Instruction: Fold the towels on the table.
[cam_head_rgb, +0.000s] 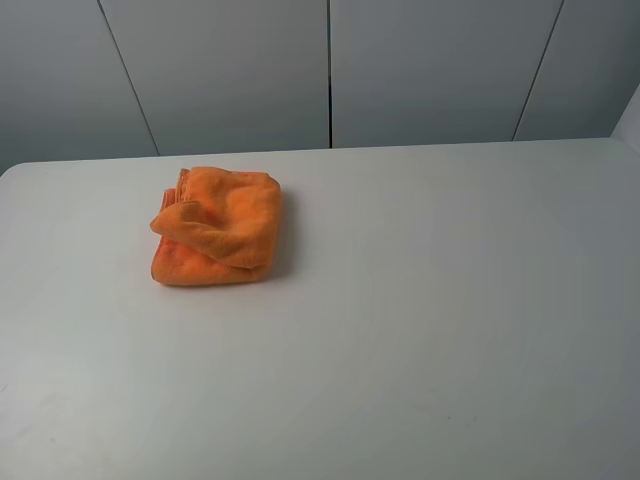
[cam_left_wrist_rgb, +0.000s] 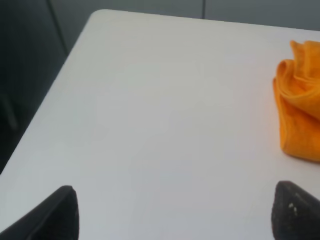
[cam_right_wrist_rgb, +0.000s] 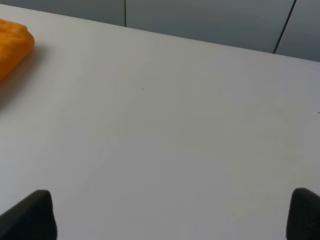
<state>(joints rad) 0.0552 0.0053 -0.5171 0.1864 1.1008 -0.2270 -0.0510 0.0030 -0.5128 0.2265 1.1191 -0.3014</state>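
One towel (cam_head_rgb: 218, 228), one table (cam_head_rgb: 450, 300), two grippers (cam_left_wrist_rgb: 175, 212).

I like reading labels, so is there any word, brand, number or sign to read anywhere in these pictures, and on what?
None: no writing shows on the orange towel, folded into a bundle, and no label on it is in view.
None on the white table.

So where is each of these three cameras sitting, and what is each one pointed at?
Exterior high: mounted high, looking down on the white table and the bunched orange towel; no arm shows.
Left wrist: rides the left arm, well above the table; the open left gripper shows only its dark fingertips, the towel at one edge.
Right wrist: rides the right arm, well above the table; the open right gripper shows two tips, a towel corner at the edge.
Shared: all three see the towel and table.
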